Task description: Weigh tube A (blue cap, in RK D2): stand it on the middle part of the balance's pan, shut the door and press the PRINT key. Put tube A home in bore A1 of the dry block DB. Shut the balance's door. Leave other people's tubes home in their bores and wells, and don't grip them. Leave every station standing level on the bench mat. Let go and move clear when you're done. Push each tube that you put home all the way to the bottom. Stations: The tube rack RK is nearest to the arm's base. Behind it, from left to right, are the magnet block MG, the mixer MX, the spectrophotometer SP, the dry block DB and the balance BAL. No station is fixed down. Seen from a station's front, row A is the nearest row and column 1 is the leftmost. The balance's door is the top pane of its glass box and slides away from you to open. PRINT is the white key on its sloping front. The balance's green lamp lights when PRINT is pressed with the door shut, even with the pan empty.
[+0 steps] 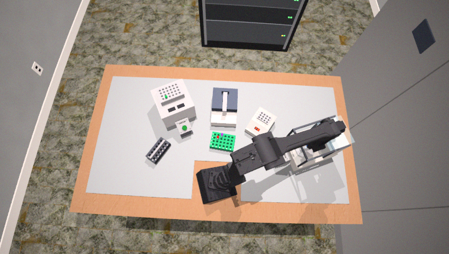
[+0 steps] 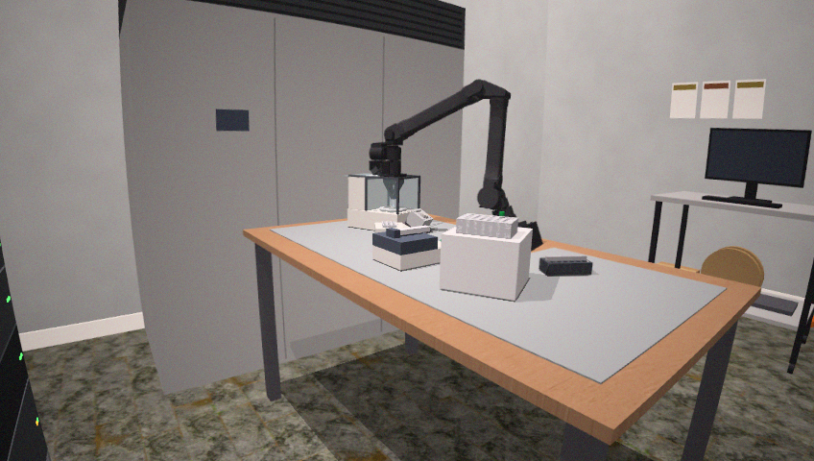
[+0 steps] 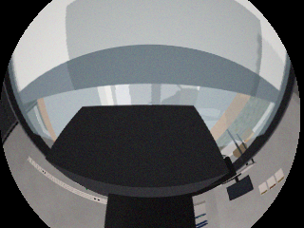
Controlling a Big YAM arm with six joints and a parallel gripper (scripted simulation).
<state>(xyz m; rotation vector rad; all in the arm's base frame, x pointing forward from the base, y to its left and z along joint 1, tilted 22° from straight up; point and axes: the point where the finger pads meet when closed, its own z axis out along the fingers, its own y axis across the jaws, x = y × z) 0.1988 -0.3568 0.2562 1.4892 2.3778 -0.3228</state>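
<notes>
The balance (image 1: 298, 164) (image 2: 358, 198) stands at the right of the mat, with its top pane (image 1: 346, 135) slid back and the box open. My arm reaches over it, and my gripper (image 2: 392, 200) hangs down inside the glass box over the pan. The fingers are shut on a thin thing, tube A. The tube is too small to make out through the glass. From above, the arm hides the gripper and the pan. The green rack RK (image 1: 223, 141) holds a red-capped tube and a purple-capped tube, and no blue cap. The dry block DB (image 1: 260, 122) stands left of the balance.
The mixer MX (image 1: 173, 102) (image 2: 485, 259) holds a green-capped tube. The spectrophotometer SP (image 1: 221, 107) (image 2: 404, 248) stands behind the rack. The black magnet block MG (image 1: 158, 150) (image 2: 565, 265) lies at the left. A grey cabinet wall stands close behind the balance.
</notes>
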